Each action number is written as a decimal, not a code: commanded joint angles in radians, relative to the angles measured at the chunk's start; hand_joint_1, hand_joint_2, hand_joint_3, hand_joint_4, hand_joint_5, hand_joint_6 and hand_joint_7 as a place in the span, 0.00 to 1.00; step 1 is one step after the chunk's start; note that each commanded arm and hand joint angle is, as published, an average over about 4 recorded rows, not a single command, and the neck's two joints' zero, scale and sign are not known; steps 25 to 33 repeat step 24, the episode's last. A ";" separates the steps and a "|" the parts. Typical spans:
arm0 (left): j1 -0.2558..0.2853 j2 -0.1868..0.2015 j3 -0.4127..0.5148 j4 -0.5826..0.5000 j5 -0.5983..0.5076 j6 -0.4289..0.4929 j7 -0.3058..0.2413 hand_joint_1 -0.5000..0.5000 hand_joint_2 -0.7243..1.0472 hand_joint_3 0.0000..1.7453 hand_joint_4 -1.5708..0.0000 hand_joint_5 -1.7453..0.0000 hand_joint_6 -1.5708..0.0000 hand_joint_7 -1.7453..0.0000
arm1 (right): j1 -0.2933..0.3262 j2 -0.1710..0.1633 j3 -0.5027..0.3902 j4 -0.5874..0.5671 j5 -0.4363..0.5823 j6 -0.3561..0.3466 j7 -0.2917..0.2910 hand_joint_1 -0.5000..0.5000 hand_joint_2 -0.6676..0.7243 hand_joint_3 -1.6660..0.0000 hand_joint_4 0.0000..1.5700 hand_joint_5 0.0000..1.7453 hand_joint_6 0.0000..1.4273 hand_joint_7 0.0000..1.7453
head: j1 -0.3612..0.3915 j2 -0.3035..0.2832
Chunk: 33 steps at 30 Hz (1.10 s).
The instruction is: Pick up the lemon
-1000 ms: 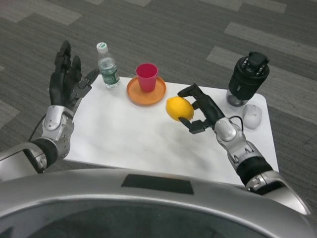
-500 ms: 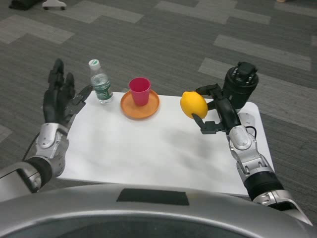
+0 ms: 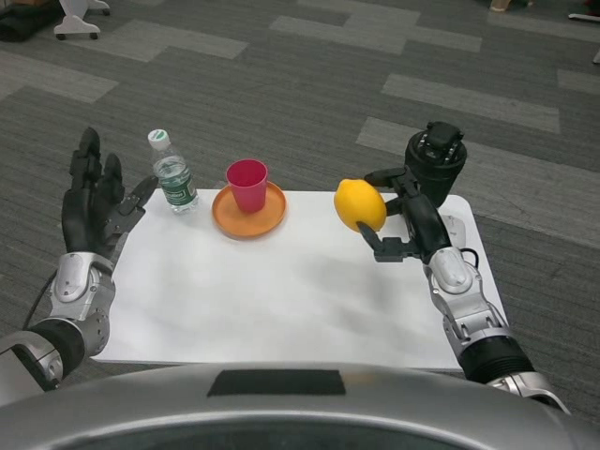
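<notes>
Head view is showing the right hand (image 3: pixel 405 217) gripping the lemon (image 3: pixel 360 203) across its firm, light, slightly slick middle above the counter's (image 3: pixel 272 291) far part, right of the middle, while the left hand (image 3: pixel 94 202) is hanging open.

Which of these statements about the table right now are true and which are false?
1. The right hand holds the yellow lemon. True.
2. The pink plastic cup stands on the round orange plate. True.
3. The left hand grips the clear water bottle. False: it is open, beside the bottle.
4. The lemon lies on the plate. False: it is in the right hand, apart from the plate.
5. A black cylindrical device stands at the white table's far right corner. True.
</notes>
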 commanded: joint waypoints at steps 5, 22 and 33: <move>-0.015 0.008 0.003 0.009 0.008 0.002 0.000 1.00 0.90 0.05 1.00 1.00 1.00 1.00 | 0.005 -0.002 -0.014 0.003 0.012 -0.014 0.003 0.25 0.05 0.24 0.15 1.00 0.19 0.80 | -0.004 0.014; -0.016 0.006 0.002 0.014 0.013 0.003 0.002 1.00 0.90 0.05 1.00 1.00 1.00 1.00 | 0.002 -0.001 -0.020 0.014 0.015 -0.014 0.003 0.25 0.05 0.24 0.15 1.00 0.20 0.80 | -0.016 0.038; -0.017 0.006 0.001 0.014 0.013 0.003 0.002 1.00 0.90 0.05 1.00 1.00 1.00 1.00 | 0.001 -0.001 -0.020 0.015 0.015 -0.014 0.003 0.25 0.05 0.24 0.15 1.00 0.20 0.80 | -0.016 0.036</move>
